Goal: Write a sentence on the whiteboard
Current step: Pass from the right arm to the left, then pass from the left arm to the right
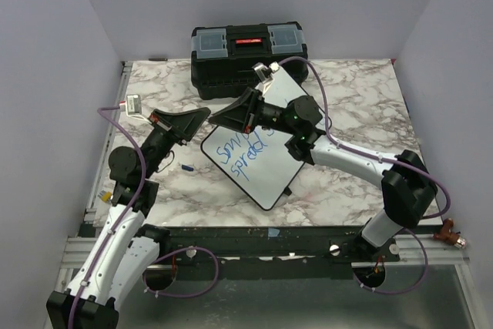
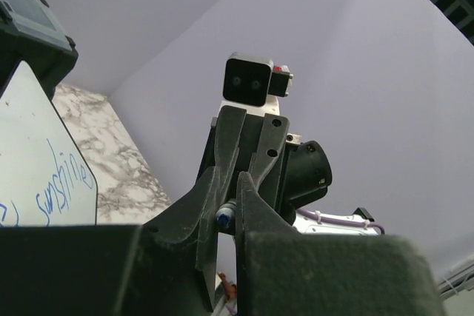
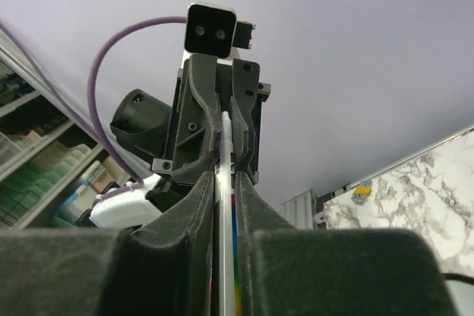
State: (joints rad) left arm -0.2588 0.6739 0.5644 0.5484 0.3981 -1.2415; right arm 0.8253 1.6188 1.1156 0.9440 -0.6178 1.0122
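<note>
Whiteboard (image 1: 262, 179) lies askew on the marble table (image 1: 354, 98), in front of the black toolbox (image 1: 248, 59), with the blue sentence (image 1: 245, 153) on it. Above its left corner, my left claw (image 1: 204, 115) and right claw (image 1: 217, 117) meet tip to tip, both pinched on the white marker (image 3: 226, 146).

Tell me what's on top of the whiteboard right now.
The sentence, blue handwriting in two lines, is on the whiteboard. The right arm hangs over its far part, hiding the ends of both lines and that surface. Nothing else shows on the near part.
</note>
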